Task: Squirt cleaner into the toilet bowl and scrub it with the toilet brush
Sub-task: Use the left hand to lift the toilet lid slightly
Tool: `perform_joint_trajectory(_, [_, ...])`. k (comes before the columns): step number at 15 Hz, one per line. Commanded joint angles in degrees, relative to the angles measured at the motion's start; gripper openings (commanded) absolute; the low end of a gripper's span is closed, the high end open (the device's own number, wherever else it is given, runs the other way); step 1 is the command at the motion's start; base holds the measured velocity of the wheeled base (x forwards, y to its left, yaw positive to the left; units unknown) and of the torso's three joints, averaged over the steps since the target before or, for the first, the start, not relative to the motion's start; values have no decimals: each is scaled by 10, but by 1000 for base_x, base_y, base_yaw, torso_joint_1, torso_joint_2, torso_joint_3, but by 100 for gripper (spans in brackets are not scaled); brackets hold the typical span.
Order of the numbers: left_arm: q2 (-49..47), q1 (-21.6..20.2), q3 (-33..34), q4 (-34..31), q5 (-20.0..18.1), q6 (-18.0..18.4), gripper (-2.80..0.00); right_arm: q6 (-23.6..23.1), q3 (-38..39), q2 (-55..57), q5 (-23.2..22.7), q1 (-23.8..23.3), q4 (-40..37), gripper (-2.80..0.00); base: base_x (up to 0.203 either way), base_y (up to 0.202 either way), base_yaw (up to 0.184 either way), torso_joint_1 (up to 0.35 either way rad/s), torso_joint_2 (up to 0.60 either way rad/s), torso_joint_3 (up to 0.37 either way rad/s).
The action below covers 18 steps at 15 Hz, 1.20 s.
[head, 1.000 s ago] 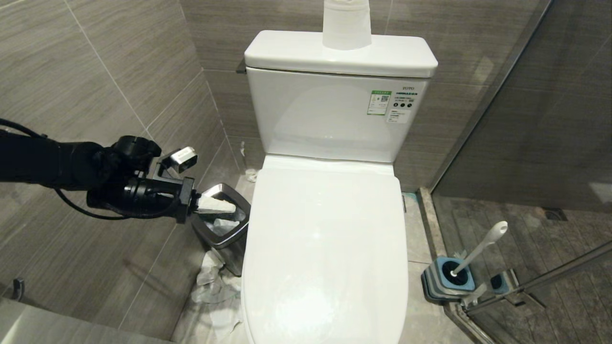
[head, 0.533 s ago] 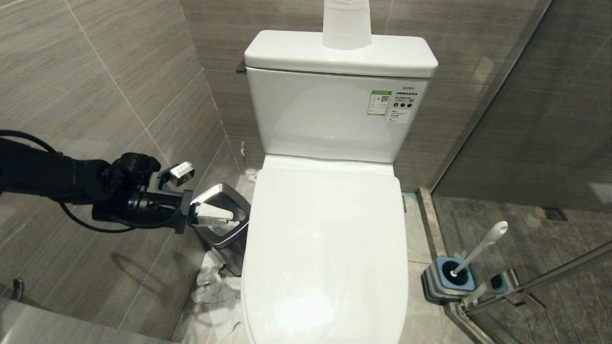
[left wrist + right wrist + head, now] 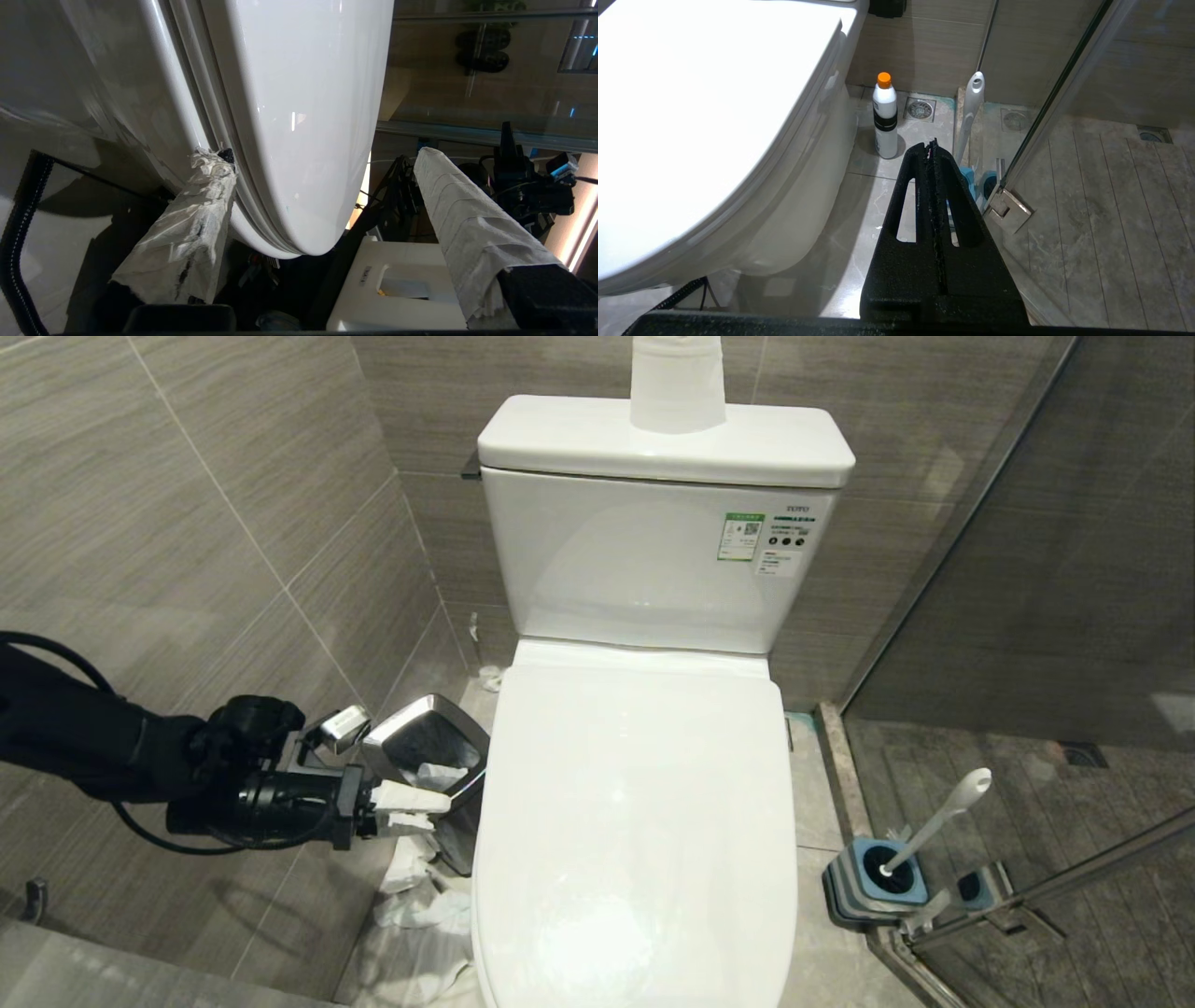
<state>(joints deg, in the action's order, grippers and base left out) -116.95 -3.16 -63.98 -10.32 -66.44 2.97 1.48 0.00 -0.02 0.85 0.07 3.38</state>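
**Left fingers spread at the closed toilet's side**

Here the left gripper (image 3: 322,182) has its two paper-wrapped fingers (image 3: 467,224) standing well apart with nothing between them but the front curve of the closed toilet lid (image 3: 299,116); it holds nothing. One fingertip sits right against the seam under the lid's edge; whether it touches cannot be told. In the head view the same gripper (image 3: 411,807) lies low on the left side of the toilet, just in front of the steel-rimmed bin (image 3: 425,747), its fingers pointing level toward the toilet. Crumpled paper (image 3: 415,905) lies on the floor below it, against the toilet's left flank.

The right gripper (image 3: 931,149) has its black fingers pressed flat together, empty, and is held nearly level toward the toilet's right side, well clear of the floor.

The toilet bowl (image 3: 803,186) is covered: the lid (image 3: 635,821) is down, so the inside does not show. The toilet brush (image 3: 934,821) stands tilted in its blue-and-grey holder (image 3: 873,887) on the floor to the right of the toilet, beside the glass shower partition (image 3: 1074,569), untouched. A white bottle with an orange cap (image 3: 885,116) stands upright on the floor close to the toilet's right side, between the toilet and the brush (image 3: 971,107). A white paper roll (image 3: 677,383) stands on the tank (image 3: 653,551) behind the lid.
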Motion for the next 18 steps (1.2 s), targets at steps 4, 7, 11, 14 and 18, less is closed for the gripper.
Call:
perform_joint_trajectory(4, [26,-2,65,58,-18,-2,0,0,14,0,0,0,0,-280,0,0,0,0,0,0])
perform_joint_trajectory(7, [30,7,101,91,-17,3,0,0,14,0,0,0,0,-280,0,0,0,0,0,0])
perform_joint_trajectory(11, [21,27,148,179,-17,3,0,0,14,0,0,0,0,-280,0,0,0,0,0,0])
perform_joint_trajectory(14, [17,38,149,194,-14,10,0,0,14,0,0,0,0,-280,0,0,0,0,0,0])
perform_joint_trajectory(18, [3,46,149,214,2,12,0,0,14,0,0,0,0,-280,0,0,0,0,0,0])
